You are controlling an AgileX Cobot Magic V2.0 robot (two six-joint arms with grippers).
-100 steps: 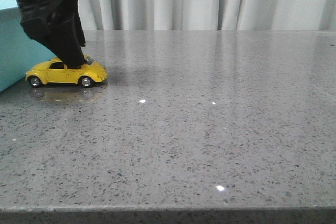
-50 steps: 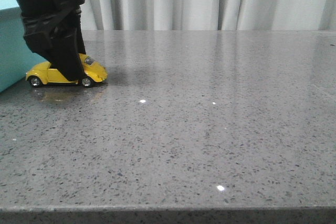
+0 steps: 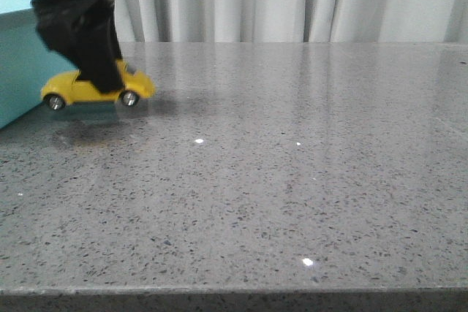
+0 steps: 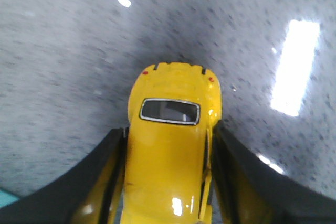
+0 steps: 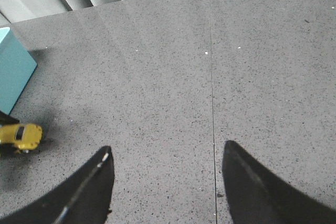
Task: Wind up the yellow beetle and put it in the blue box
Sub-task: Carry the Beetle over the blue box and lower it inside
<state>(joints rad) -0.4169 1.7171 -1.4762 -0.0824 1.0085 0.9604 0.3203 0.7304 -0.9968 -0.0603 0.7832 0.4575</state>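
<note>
The yellow beetle (image 3: 77,89) hangs just above the grey table at the far left, its wheels off the surface. My left gripper (image 3: 102,78) is shut on its middle. In the left wrist view the yellow beetle (image 4: 170,145) sits between the two black fingers (image 4: 100,182), which press on its sides. The blue box (image 3: 16,63) stands right beside the car at the left edge; only part of it shows. My right gripper (image 5: 165,153) is open and empty over bare table, and in its view the yellow beetle (image 5: 21,136) and the blue box (image 5: 14,74) lie far off.
The grey speckled table (image 3: 292,166) stretches to the right and toward the front edge. White curtains (image 3: 292,1) hang behind it. A thin seam (image 5: 212,103) runs across the tabletop in the right wrist view.
My left gripper has closed lower on the beetle and lifted it off the table; the car has risen slightly and shifted a little right.
</note>
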